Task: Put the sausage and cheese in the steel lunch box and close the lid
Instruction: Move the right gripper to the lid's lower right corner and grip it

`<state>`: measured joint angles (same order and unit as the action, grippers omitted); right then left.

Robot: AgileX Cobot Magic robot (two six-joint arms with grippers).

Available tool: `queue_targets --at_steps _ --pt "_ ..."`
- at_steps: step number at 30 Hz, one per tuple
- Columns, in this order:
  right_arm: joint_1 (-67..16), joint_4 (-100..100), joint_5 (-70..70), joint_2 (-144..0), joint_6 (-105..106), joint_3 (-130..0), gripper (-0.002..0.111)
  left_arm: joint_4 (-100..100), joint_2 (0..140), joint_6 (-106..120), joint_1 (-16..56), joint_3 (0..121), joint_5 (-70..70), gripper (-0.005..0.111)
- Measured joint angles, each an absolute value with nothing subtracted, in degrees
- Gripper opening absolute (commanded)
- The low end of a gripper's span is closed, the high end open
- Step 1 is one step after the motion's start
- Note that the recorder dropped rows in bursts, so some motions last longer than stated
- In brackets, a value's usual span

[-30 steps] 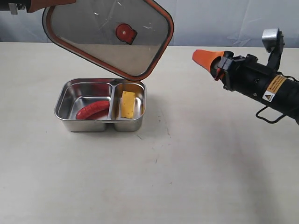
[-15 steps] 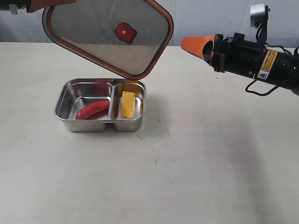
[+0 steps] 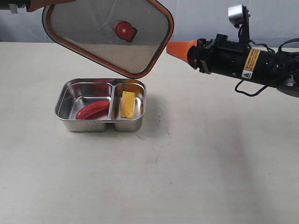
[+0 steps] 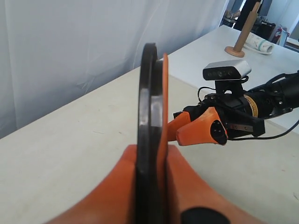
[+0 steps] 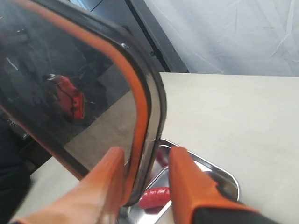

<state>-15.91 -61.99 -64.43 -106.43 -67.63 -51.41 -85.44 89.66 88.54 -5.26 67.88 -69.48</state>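
Now we see the left gripper (image 4: 152, 158) clenched on the lid (image 3: 107, 35); the right gripper (image 5: 147, 155) straddles its rim, fingers apart, seemingly not pinching. Below them the steel lunch box (image 3: 65, 100) holds the sausage (image 3: 92, 110) and the cheese (image 3: 127, 103) in separate compartments.

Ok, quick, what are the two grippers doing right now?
Left gripper: shut on the lid.
Right gripper: open, jaws either side of the lid's edge, not clamped.

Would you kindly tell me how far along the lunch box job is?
Done: the sausage lies in the larger compartment of the steel lunch box, the cheese in the smaller. In hand: the left pincer holds the lid above the box; the right pincer straddles its edge, not visibly clamped. Left: lowering and closing the lid.
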Motion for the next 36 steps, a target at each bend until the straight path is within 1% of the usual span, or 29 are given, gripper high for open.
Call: queue_targets --at_steps 3,5,6,8,10,16,17,21,25,29,33,36 --pt "-16.8 -60.7 -64.0 -106.4 -65.6 -51.4 0.034 -85.4 89.7 88.5 -5.3 67.9 -69.5 0.0" --pt "-17.3 -59.0 -63.6 -106.4 -63.5 -51.4 0.041 -85.4 89.7 88.6 -5.3 67.9 -69.5 0.0" --pt "-17.6 -58.3 -63.2 -106.4 -62.8 -51.4 0.047 -85.4 89.7 88.6 -5.3 67.9 -69.5 0.0" --pt "-17.8 -57.4 -62.5 -106.4 -62.2 -51.5 0.051 -85.4 89.7 88.7 -5.3 67.9 -69.5 0.0" --pt "-17.8 -57.0 -61.7 -106.4 -62.0 -51.5 0.047 -85.4 89.7 88.7 -5.3 67.9 -69.5 0.0" --pt "-19.4 -55.7 -59.7 -106.5 -61.8 -54.0 0.025 -85.9 89.7 88.7 -5.3 67.9 -69.5 0.0" --pt "-20.1 -55.2 -57.8 -106.5 -61.8 -55.2 0.023 -85.9 89.7 88.7 -5.3 67.9 -69.5 0.0" --pt "-20.5 -54.5 -55.2 -106.5 -61.9 -56.6 0.023 -86.0 89.7 88.7 -5.3 67.9 -69.5 0.0" --pt "-20.8 -52.0 -55.1 -106.5 -62.0 -56.9 0.023 -86.3 89.7 88.9 -5.3 67.9 -69.4 0.0" --pt "-20.8 -53.8 -54.9 -106.5 -62.3 -57.1 0.023 -86.2 89.7 88.9 -5.3 67.9 -69.4 0.0" --pt "-20.6 -56.3 -57.2 -106.5 -61.6 -57.1 0.023 -84.8 89.5 87.9 -5.7 67.9 -69.4 0.0" --pt "-20.1 -56.3 -59.8 -106.8 -56.7 -57.1 0.023 -83.4 89.0 87.0 -5.7 67.9 -69.4 0.0"
